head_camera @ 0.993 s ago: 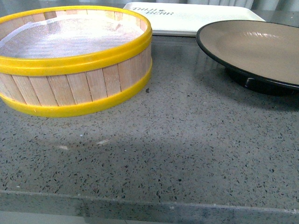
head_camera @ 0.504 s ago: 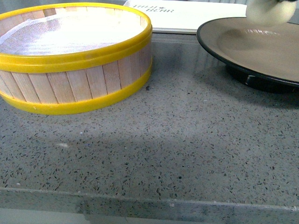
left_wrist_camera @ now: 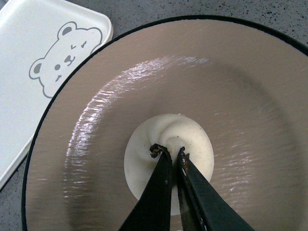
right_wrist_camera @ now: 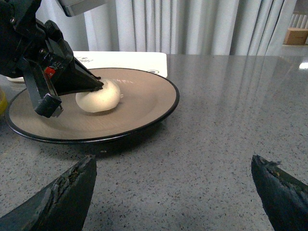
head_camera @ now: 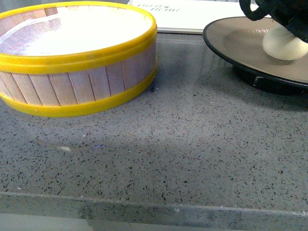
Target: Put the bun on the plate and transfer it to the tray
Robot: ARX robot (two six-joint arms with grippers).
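Note:
The white bun (head_camera: 284,44) rests on the tan inside of the black-rimmed plate (head_camera: 231,33) at the right. My left gripper (head_camera: 281,21) comes down from above and is shut on the bun's pleated top. In the left wrist view its two black fingers pinch the bun (left_wrist_camera: 144,159) at its middle (left_wrist_camera: 169,152), over the plate (left_wrist_camera: 240,96). The right wrist view shows the bun (right_wrist_camera: 98,100) on the plate (right_wrist_camera: 144,103) with the left gripper (right_wrist_camera: 98,85) on it. My right gripper (right_wrist_camera: 173,168) is open and empty over the counter, in front of the plate. The white tray (head_camera: 192,14) lies behind the plate.
A yellow-rimmed wooden steamer basket (head_camera: 82,82) with a white liner stands at the left. The tray with a grey bear print (left_wrist_camera: 43,57) lies beside the plate. The grey speckled counter's front edge (head_camera: 154,204) runs along the bottom. Curtains (right_wrist_camera: 192,24) hang behind the counter.
My left gripper has brought the bun down from above the plate's far edge onto the plate's inside. The basket, plate and tray have stayed in place.

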